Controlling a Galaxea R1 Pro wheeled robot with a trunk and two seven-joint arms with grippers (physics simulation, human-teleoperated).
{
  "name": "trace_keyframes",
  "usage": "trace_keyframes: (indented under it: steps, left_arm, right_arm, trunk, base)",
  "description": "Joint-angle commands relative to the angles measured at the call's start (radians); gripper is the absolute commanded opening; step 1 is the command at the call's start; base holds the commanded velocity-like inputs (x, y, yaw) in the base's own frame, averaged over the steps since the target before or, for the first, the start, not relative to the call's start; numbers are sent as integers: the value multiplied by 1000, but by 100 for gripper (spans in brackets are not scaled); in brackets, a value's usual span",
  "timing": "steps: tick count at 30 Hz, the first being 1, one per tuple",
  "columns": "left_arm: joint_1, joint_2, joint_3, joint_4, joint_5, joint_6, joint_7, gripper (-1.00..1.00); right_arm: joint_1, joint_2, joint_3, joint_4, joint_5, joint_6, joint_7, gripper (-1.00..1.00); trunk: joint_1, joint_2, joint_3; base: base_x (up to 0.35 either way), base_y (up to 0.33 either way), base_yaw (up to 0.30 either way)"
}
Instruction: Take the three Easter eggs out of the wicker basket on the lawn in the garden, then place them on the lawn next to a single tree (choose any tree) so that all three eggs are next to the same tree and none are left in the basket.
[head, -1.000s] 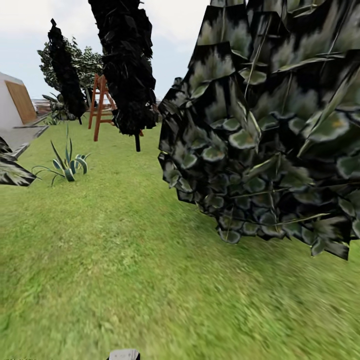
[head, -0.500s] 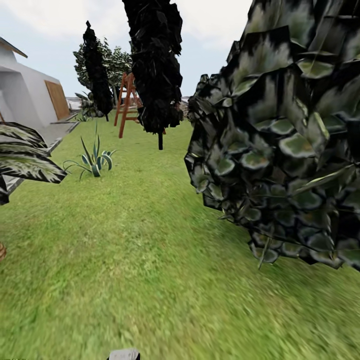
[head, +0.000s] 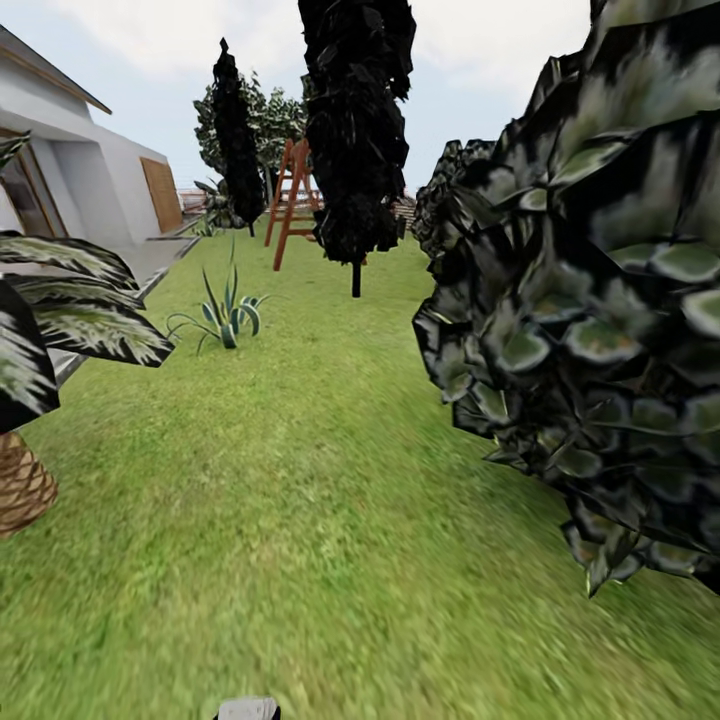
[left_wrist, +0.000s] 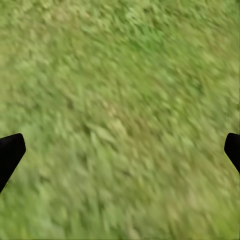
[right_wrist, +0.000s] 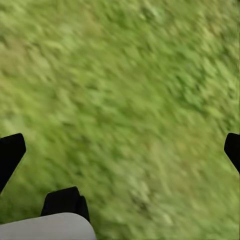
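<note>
White house (head: 95, 170) left, orange ladder (head: 290, 200) beyond, dark trees (head: 355, 120), overcast sky.

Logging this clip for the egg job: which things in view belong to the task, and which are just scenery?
Task things:
lawn
dark thin-trunked tree
left gripper, open
right gripper, open

Scenery:
large leafy bush
orange ladder
agave plant
scaly palm trunk
house
</note>
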Motion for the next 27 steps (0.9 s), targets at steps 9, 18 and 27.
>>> trace_keyframes:
  steps: [9, 18, 27]
  left_arm:
    - [-1, 0, 1, 1, 1, -3, 1, 100]
    - [-1, 0, 1, 1, 1, -3, 1, 100]
    - [-1, 0, 1, 1, 1, -3, 1, 100]
  right_arm:
    - [0, 0, -2, 0, 0, -4, 0, 100]
    - [0, 0, -2, 0, 0, -4, 0, 100]
    - [0, 0, -2, 1, 1, -4, 0, 100]
  trunk:
    - [0, 0, -5]
    - [0, 0, -5]
    - [0, 0, -7]
  base:
    - [309, 119, 54]
    - [317, 86, 1]
    - [321, 9, 66]
